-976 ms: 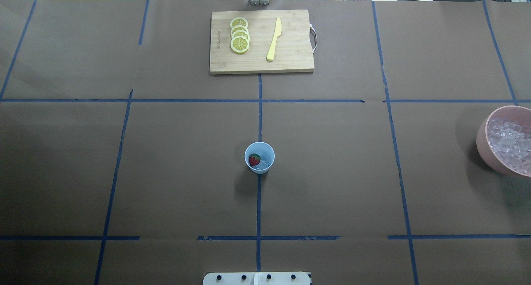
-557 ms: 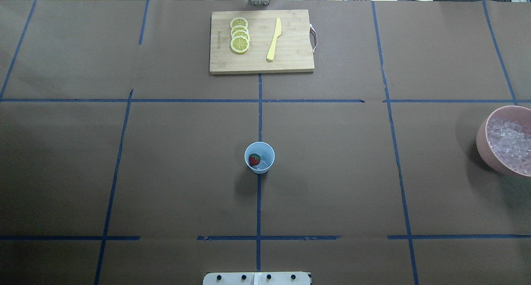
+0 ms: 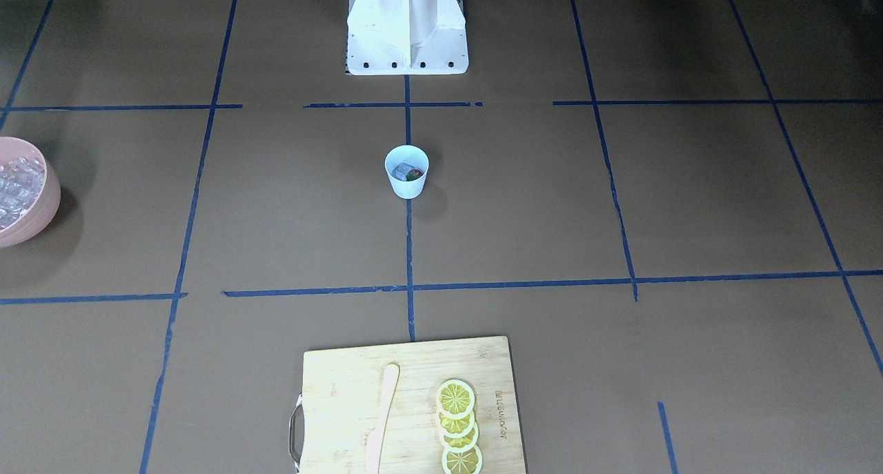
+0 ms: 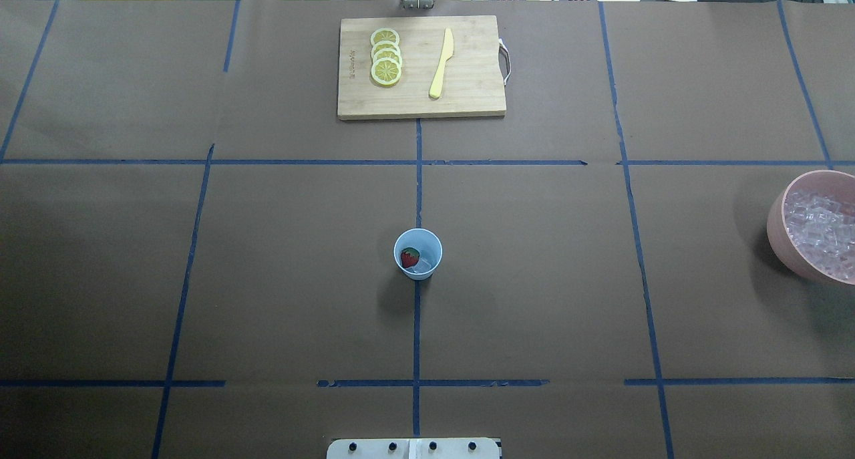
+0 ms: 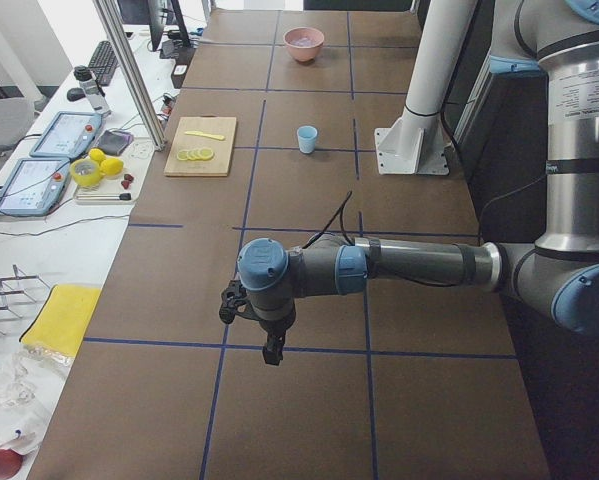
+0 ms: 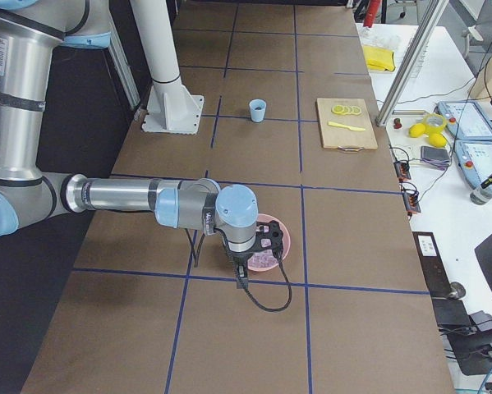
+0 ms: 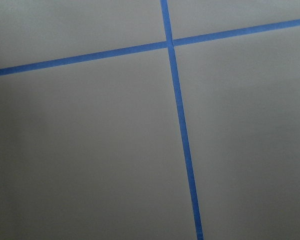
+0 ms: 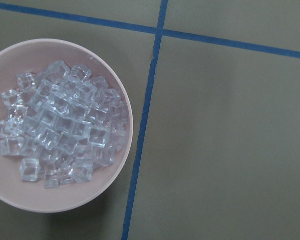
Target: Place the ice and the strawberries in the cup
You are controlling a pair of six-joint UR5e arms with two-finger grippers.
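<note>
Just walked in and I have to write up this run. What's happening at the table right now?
Nothing is being handled at the moment. The small light-blue plastic cup at mid-table already holds a tiny red strawberry and a clear ice cube. The left pincer hangs over the brown paper table cover at one end; the right pincer hangs above the pink bowl of clear ice cubes at the other. Whether either is open or shut cannot be told.

A wooden cutting board (image 4: 467, 101) is set at the far edge of a brown paper cover (image 4: 300, 278) gridded with blue tape (image 4: 418, 178). Four overlapped lemon slices (image 4: 386, 58) and a yellow knife (image 4: 441, 63) are laid on it. A pink bowl (image 4: 777, 225) is placed well apart.
</note>
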